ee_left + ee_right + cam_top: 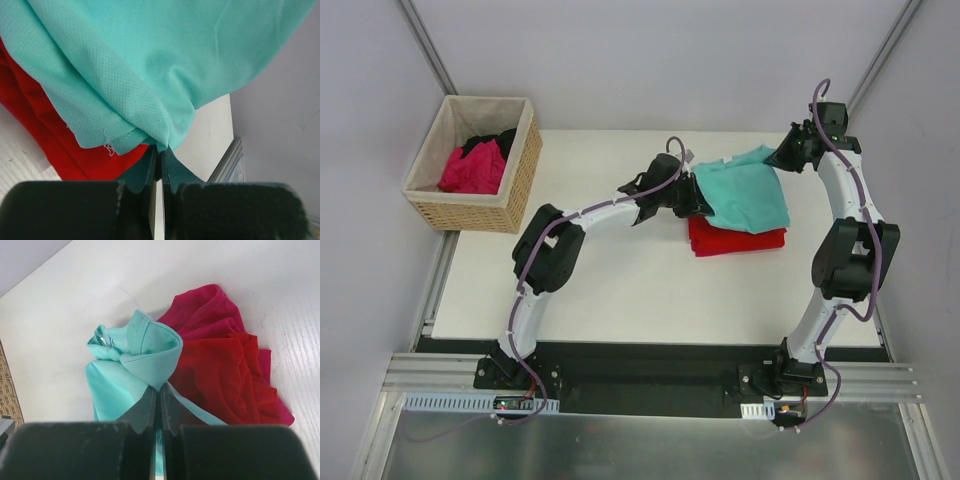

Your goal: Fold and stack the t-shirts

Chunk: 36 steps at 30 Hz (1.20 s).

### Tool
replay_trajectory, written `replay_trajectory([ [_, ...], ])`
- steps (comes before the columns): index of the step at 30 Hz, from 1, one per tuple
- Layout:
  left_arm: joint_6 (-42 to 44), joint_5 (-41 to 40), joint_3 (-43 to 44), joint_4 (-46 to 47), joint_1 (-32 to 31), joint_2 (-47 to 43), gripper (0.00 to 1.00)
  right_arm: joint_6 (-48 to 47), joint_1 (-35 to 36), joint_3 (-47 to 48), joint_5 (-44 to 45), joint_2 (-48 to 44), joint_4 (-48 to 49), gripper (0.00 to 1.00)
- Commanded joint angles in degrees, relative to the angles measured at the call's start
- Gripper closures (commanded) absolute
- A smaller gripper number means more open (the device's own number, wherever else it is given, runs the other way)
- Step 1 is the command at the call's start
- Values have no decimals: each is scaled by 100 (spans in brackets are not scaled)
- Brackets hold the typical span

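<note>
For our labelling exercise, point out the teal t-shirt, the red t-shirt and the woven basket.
teal t-shirt (pixel 745 192): top external view, middle of its cloth.
red t-shirt (pixel 735 242): top external view, its exposed near edge.
woven basket (pixel 460 214): top external view, its near wall.

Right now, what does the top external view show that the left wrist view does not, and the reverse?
Only the top view: the woven basket holding a magenta t-shirt and a black t-shirt, and the right gripper at the edge of the teal t-shirt. Only the left wrist: the left gripper pinched shut on the teal hem, loose threads showing. Both: teal t-shirt lying over the red t-shirt on the white table.
</note>
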Motion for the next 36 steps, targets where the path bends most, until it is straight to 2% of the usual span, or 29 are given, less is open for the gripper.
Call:
replay_trajectory([
  [1,-38,120,-6,98,-117,-515,100,118,-28,134,-73,-416,86,99],
  [13,-100,5,-762,476,-135,-516,100,179,-28,-736,-38,-452,499,99],
  [18,-20,128,-753,616,-126,-270,100,171,-28,-877,41,-363,621,99],
  [19,-3,128,-736,625,-117,-183,84,171,-28,-895,41,-363,666,91],
  [21,-3,111,-710,625,-91,-103,68,171,-28,-930,76,-355,727,76],
  [22,6,93,-692,617,-47,-42,57,162,-28,-930,103,-355,745,61],
  [23,15,93,-674,582,-21,-24,20,153,-28,-913,164,-337,745,53],
  [24,15,93,-666,581,6,3,10,144,-28,-895,199,-337,736,44],
  [25,32,76,-692,581,32,-6,1,136,-28,-886,208,-337,745,26],
  [27,59,-3,-718,573,111,-50,1,101,-37,-869,270,-346,736,7],
  [28,76,-21,-727,564,146,-67,1,100,-28,-851,305,-337,736,3],
  [32,138,-4,-823,573,313,-199,1,48,-28,-833,638,-460,684,3],
  [36,296,-179,-1305,511,497,-891,1,-84,42,-851,832,-951,719,3],
])
